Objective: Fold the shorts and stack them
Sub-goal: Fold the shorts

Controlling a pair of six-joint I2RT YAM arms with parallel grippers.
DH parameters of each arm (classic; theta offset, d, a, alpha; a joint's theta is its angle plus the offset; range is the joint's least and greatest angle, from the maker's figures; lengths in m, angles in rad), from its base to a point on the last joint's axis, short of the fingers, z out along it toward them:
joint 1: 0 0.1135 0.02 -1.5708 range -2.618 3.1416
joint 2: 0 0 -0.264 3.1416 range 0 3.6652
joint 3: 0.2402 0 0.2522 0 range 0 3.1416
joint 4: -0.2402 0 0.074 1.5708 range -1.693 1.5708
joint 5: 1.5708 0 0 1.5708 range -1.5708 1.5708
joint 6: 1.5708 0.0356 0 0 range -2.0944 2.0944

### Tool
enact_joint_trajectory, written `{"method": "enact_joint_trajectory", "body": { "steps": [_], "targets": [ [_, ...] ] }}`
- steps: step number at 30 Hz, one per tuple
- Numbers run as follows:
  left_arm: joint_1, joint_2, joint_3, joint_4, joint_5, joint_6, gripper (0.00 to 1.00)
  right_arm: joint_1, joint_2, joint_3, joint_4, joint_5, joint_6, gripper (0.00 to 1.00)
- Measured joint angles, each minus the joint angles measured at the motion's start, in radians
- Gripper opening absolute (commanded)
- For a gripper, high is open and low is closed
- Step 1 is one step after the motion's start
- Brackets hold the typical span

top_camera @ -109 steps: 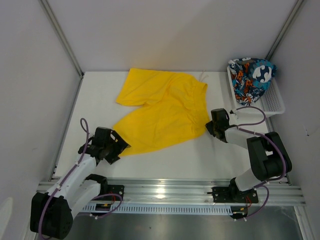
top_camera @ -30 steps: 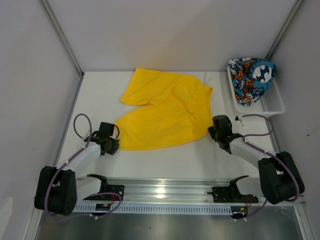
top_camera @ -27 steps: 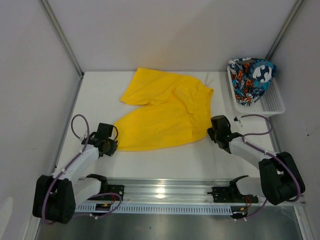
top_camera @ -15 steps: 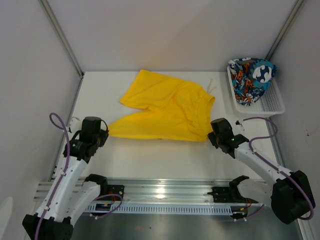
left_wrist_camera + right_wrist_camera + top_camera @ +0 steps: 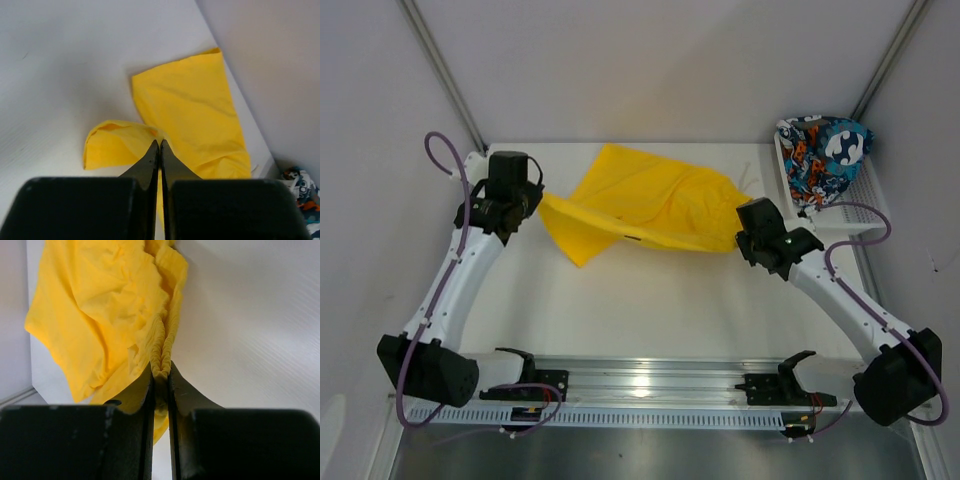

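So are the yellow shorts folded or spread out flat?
Half-folded: the yellow shorts, pinched by the left end effector and right end effector, droop doubled over.

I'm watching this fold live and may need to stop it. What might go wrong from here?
The left tool pinches only a thin corner of the plain bright yellow cloth shorts at its tips; it may slip out. The cloth sags unevenly between both tools, so the fold could land creased. The right tool works near the white plastic mesh basket and might nudge it.
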Motion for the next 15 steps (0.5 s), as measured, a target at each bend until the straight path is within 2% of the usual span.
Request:
{"method": "enact_joint_trajectory", "body": {
  "steps": [8, 15],
  "targets": [
    [0.041, 0.163, 0.197, 0.089, 0.005, 0.035, 0.00, -0.056, 0.163, 0.187, -0.003, 0.013, 0.001, 0.00],
    [0.066, 0.289, 0.265, 0.241, 0.065, 0.052, 0.00, -0.109, 0.264, 0.268, 0.031, 0.001, 0.041, 0.00]
  ]
}}
